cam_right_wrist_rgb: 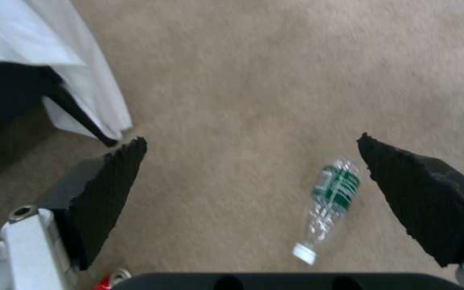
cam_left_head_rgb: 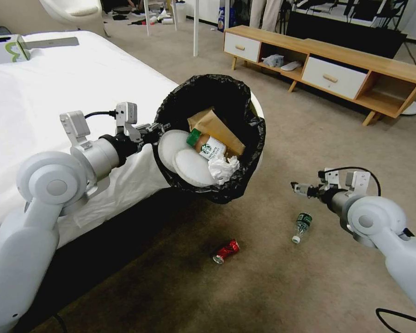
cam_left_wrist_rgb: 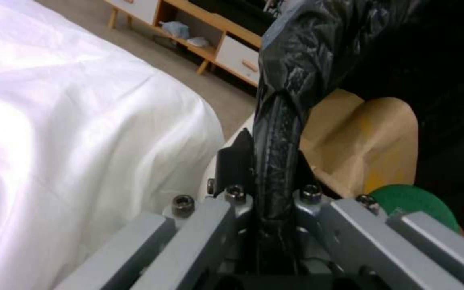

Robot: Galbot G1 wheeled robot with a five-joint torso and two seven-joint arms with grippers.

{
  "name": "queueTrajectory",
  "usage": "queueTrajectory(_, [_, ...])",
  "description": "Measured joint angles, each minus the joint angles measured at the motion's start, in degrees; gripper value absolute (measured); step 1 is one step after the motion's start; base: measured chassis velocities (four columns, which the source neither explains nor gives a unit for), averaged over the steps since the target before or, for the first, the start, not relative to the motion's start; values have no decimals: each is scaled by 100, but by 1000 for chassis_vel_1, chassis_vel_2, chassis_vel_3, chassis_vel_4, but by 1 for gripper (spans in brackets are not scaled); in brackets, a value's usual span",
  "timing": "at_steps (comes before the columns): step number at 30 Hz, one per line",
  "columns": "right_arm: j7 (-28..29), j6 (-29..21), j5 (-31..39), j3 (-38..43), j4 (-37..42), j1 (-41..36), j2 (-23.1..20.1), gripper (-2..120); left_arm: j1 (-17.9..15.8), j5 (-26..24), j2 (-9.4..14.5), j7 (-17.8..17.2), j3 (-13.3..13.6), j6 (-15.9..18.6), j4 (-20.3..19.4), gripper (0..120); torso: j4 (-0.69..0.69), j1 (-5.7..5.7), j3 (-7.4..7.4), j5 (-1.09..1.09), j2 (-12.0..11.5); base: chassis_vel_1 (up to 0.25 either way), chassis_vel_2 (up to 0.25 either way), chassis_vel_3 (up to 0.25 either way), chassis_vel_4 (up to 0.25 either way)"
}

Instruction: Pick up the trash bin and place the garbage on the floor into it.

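A bed (cam_left_head_rgb: 55, 92) with a white sheet is seen on the robot's left, its left side cut off by the frame edge, and the dark gap under it cannot be made out. The floor (cam_left_head_rgb: 286, 286) is covered in beige carpet. A low wooden cabinet (cam_left_head_rgb: 328, 64) is placed along the far side; the things on its open shelf are too small to tell.

The trash bin (cam_left_head_rgb: 212, 138) is held in the air beside the bed edge, tilted so that its mouth is turned toward the camera. Its white wall is almost wholly hidden by the black bag (cam_left_wrist_rgb: 318, 52) folded over the rim. Inside are seen a brown paper bag (cam_left_head_rgb: 215, 127), a bottle with a green cap (cam_left_head_rgb: 203, 145), two white discs (cam_left_head_rgb: 182, 155) and a crumpled tissue (cam_left_head_rgb: 224, 169).

The left gripper (cam_left_head_rgb: 158, 131) is set at the bin's left rim, its jaws clamped on the bag-covered rim, as shown in the left wrist view.

The right gripper (cam_right_wrist_rgb: 253, 189) is held above the carpet with its jaws wide apart and nothing between them. A clear bottle (cam_left_head_rgb: 302, 225) with a green label lies on the floor just below it, and a crushed red can (cam_left_head_rgb: 226, 251) lies nearby, partly cut off in the right wrist view.
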Motion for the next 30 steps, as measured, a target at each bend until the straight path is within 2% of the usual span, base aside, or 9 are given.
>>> queueTrajectory(6, [14, -32, -9, -48, -264, -47, 40, 100, -73, -596, 110, -556, 27, 0, -96, 2, -1, 0, 0, 0, 0, 0, 0, 0, 0])
queueTrajectory(8, [12, -32, -68, -122, -444, -35, 130, 100, -182, -1030, 137, -1022, 97, 0, -142, 2, -1, 0, 0, 1, 0, 0, 0, 0, 0])
queueTrajectory(9, [12, -32, -68, -122, -444, -35, 130, 100, -182, -1030, 137, -1022, 97, 0, -142, 2, -1, 0, 0, 1, 0, 0, 0, 0, 0])
queueTrajectory(11, [12, -4, -179, -196, -603, -36, 200, 100, -244, -1324, 187, -1591, 184, -1, -202, 2, -1, 1, 0, 0, 0, 0, 0, 0, 0])
queueTrajectory(12, [12, -4, -179, -196, -603, -36, 200, 100, -244, -1324, 187, -1591, 184, -1, -202, 2, -1, 1, 0, 0, 0, 0, 0, 0, 0])
queueTrajectory(14, [12, 24, -261, -248, -722, -50, 239, 100, -256, -1532, 232, -2066, 255, 0, -274, 2, 0, 0, 0, 0, 0, 0, 0, 0, 0])
queueTrajectory(20, [52, 77, -347, -342, -921, -63, 320, 100, -287, -1898, 264, -2867, 376, -1, -324, 2, -1, 0, 0, 0, 0, 0, 0, 0, 0])
queueTrajectory(23, [78, 82, -350, -394, -1001, -57, 380, 100, -297, -2019, 281, -3111, 418, -3, -332, 2, -1, 0, 0, 0, 0, 0, 0, 0, 0])
queueTrajectory(30, [201, 83, -234, -502, -1219, -41, 519, 100, -284, -2085, 340, -3227, 450, -5, -374, 2, -1, 0, 0, -1, 0, 0, 0, 0, 0])
